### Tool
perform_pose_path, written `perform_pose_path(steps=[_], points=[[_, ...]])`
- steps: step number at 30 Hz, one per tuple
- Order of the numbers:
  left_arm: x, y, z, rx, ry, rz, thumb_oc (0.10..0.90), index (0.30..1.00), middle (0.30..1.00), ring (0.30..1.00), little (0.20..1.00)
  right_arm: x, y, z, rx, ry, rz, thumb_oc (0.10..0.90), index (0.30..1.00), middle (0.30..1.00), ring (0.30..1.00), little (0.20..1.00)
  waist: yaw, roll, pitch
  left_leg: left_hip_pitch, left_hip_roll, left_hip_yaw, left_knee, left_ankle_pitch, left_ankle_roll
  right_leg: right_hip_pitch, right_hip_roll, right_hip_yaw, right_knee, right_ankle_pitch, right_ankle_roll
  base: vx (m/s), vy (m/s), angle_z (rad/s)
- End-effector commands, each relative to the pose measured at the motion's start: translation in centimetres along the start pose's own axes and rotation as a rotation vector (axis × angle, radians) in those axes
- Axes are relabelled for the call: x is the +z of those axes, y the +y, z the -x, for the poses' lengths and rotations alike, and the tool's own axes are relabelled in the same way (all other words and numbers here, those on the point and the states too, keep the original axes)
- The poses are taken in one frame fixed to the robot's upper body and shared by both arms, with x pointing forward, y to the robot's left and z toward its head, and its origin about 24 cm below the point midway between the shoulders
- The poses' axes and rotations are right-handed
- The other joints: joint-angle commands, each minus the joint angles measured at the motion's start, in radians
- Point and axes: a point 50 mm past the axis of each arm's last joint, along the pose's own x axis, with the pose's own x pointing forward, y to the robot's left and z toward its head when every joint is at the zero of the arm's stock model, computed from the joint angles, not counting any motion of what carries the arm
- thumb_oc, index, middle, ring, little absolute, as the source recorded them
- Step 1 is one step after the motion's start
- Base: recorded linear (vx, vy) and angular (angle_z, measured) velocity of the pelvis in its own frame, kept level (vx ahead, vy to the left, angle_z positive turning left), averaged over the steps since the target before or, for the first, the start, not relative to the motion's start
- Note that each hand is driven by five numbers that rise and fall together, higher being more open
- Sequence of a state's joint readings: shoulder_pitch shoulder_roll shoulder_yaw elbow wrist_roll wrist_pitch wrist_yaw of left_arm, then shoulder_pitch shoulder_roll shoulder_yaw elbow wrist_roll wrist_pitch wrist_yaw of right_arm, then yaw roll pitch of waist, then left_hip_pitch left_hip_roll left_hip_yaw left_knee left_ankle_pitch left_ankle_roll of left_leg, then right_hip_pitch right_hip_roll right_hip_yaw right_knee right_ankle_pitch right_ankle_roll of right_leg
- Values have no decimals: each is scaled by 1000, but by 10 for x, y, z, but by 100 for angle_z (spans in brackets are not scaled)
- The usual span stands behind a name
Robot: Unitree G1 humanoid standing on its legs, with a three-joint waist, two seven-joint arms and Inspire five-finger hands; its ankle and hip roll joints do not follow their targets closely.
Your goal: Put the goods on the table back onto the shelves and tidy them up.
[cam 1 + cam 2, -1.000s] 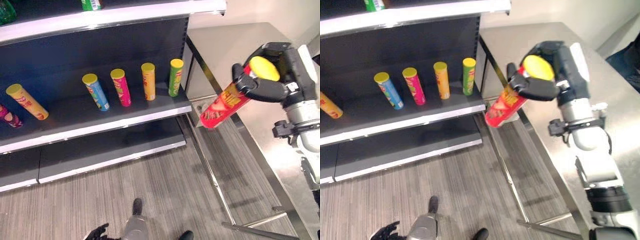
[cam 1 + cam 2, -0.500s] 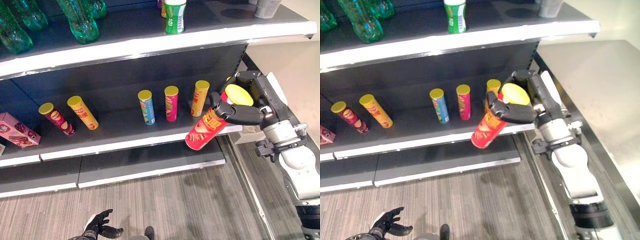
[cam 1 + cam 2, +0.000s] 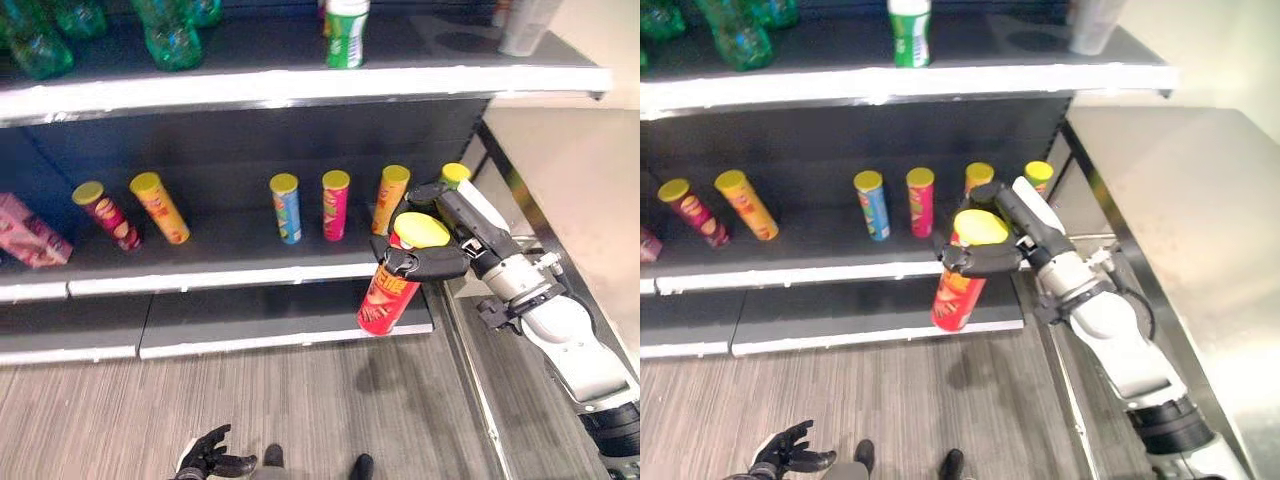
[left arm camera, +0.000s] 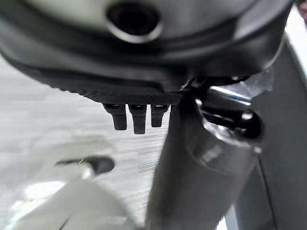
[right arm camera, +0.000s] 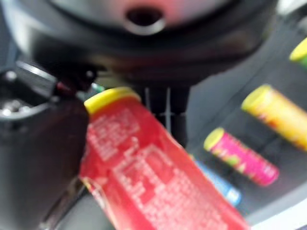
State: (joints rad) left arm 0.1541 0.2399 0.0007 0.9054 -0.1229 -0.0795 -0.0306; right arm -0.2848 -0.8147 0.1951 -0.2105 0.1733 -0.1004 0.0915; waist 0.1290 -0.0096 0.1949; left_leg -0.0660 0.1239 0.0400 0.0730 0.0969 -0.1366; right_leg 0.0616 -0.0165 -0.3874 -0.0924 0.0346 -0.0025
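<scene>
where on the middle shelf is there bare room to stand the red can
The right hand grips the red can in front of the middle shelf. The widest bare patch lies between the slanted yellow can and the blue can. From the blue can to the green can the row is crowded.

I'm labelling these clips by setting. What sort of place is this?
Probably a shop aisle or a mock-up of one: dark tiered shelves stocked with snack tubes and green bottles, and a steel table beside them. The right hand holds a red tube.
</scene>
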Motion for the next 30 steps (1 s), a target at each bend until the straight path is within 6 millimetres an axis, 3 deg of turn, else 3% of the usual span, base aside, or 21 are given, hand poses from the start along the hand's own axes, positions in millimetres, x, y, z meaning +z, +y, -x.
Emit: perform_pose_path(steps=[1, 4, 5, 6, 7, 8, 9, 10, 11, 13, 14, 15, 17, 18, 19, 20, 21, 23, 25, 30], points=[[5, 34, 7, 71, -32, -82, 800, 900, 900, 900, 900, 52, -17, -19, -56, -280, 102, 400, 300, 300, 300, 300, 23, -57, -34, -26, -13, 6, 19, -92, 34, 29, -115, 29, 9, -31, 111, -11, 143, 44], [10, 34, 4, 89, -34, -97, 800, 900, 900, 900, 900, 43, -15, -20, -83, -242, 121, 400, 300, 300, 300, 300, 13, -51, -37, -30, 80, 36, -53, -25, 18, 21, -149, -9, 13, -31, 127, 0, 205, 49], [10, 34, 3, 90, -35, -98, 800, 900, 900, 900, 900, 43, -15, -20, -83, -242, 122, 400, 300, 300, 300, 300, 12, -51, -38, -26, 81, 36, -60, -20, 17, 21, -147, -10, 13, -31, 127, 30, 252, 60], [12, 35, 2, 99, -34, -110, 800, 900, 900, 900, 900, 36, -18, -17, -114, -202, 165, 400, 300, 300, 300, 300, 6, -38, -46, -25, 125, 62, -117, 12, 5, 23, -162, -20, 13, -40, 139, 96, 253, 59], [9, 35, 3, 99, -26, -112, 800, 900, 900, 900, 900, 32, -18, -13, -117, -179, 171, 400, 300, 300, 300, 300, 2, -18, -60, 2, 133, 68, -153, 11, -6, 34, -163, -28, 16, -45, 145, 94, 256, 40], [9, 34, 3, 98, -26, -112, 800, 900, 900, 900, 900, 32, -18, -13, -117, -178, 171, 400, 300, 300, 300, 300, 3, -18, -60, 2, 134, 67, -153, 11, -7, 34, -162, -28, 15, -45, 145, 133, 202, 35], [6, 34, 3, 95, -13, -132, 800, 900, 900, 900, 900, 29, -19, -9, -136, -165, 174, 400, 300, 300, 300, 300, -5, -5, -74, 4, 129, 64, -160, 7, -16, 42, -172, -41, 18, -43, 151, 178, 383, 40], [3, 32, 4, 83, 3, -168, 800, 900, 900, 900, 900, 23, -19, -5, -162, -126, 184, 400, 300, 300, 300, 300, -4, 3, -95, 12, 88, 55, -160, -10, -13, 55, -225, -62, 33, -32, 162, 282, 639, 51], [3, 35, 4, 86, 6, -198, 800, 900, 900, 900, 900, 21, -16, -5, -182, -122, 170, 400, 300, 300, 300, 300, 6, -4, -96, 21, 32, 59, -145, -37, 17, 52, -292, -58, 76, -20, 179, 265, 668, 43], [3, 42, 6, 102, 6, -229, 800, 900, 900, 900, 900, 21, -13, -7, -184, -123, 178, 400, 300, 300, 300, 300, 14, -8, -92, 46, -19, 72, -145, -69, 56, 31, -349, -42, 153, -6, 182, 133, 371, 36], [3, 42, 6, 102, 6, -229, 800, 900, 900, 900, 900, 21, -13, -8, -184, -124, 178, 400, 300, 300, 300, 300, 16, -10, -91, 47, -22, 75, -145, -69, 57, 27, -353, -38, 158, -8, 184, 110, 366, 40], [4, 49, 7, 128, 7, -233, 800, 900, 900, 900, 900, 23, -11, -11, -186, -127, 197, 400, 300, 300, 300, 300, 16, -7, -78, 71, -62, 88, -148, -88, 91, -3, -405, -25, 257, 41, 183, 85, 358, 30], [8, 56, 8, 152, -6, -222, 800, 900, 900, 900, 900, 26, -9, -14, -189, -140, 207, 400, 300, 300, 300, 300, 15, -1, -54, 94, -84, 100, -154, -99, 117, -57, -446, -15, 374, 99, 183, 85, 378, 13], [12, 59, 8, 164, -17, -223, 800, 900, 900, 900, 900, 25, -9, -14, -205, -141, 194, 400, 300, 300, 300, 300, 2, 6, -41, 105, -91, 100, -160, -105, 124, -102, -422, 17, 421, 86, 179, 128, 250, 4], [16, 60, 7, 166, -35, -209, 800, 900, 900, 900, 900, 23, -10, -14, -214, -131, 204, 400, 300, 300, 300, 300, -5, 10, -34, 109, -96, 89, -160, -111, 122, -118, -372, 45, 361, 54, 171, 214, 94, 0], [19, 57, 6, 157, -43, -189, 800, 900, 900, 900, 900, 24, -11, -17, -237, -138, 213, 400, 300, 300, 300, 300, -15, 5, -14, 115, -99, 69, -160, -122, 110, -142, -309, 58, 207, 48, 175, 210, -52, 14], [19, 57, 6, 160, -45, -191, 800, 900, 900, 900, 900, 20, -11, -15, -246, -126, 207, 400, 300, 300, 300, 300, -17, -1, -12, 110, -104, 52, -160, -122, 108, -132, -294, 94, 146, 53, 194, 155, -83, 23], [16, 53, 7, 148, -41, -175, 800, 900, 900, 900, 900, 19, -10, -17, -261, -113, 232, 400, 300, 300, 300, 300, -11, -14, -11, 106, -113, 39, -158, -120, 110, -130, -283, 134, 122, 73, 200, 80, -43, 47], [10, 46, 7, 130, -27, -163, 800, 900, 900, 900, 900, 17, -10, -19, -282, -101, 250, 400, 300, 300, 300, 300, -6, -21, -19, 100, -114, 32, -157, -119, 110, -115, -279, 132, 97, 84, 198, 88, -63, 57], [11, 29, 5, 85, -43, -175, 800, 900, 900, 900, 900, 15, -17, -30, -427, -98, 308, 400, 300, 300, 300, 300, 28, -11, -6, 51, -97, -13, -153, -99, 101, -97, -270, 74, 72, 72, 195, 13, -91, 25]])
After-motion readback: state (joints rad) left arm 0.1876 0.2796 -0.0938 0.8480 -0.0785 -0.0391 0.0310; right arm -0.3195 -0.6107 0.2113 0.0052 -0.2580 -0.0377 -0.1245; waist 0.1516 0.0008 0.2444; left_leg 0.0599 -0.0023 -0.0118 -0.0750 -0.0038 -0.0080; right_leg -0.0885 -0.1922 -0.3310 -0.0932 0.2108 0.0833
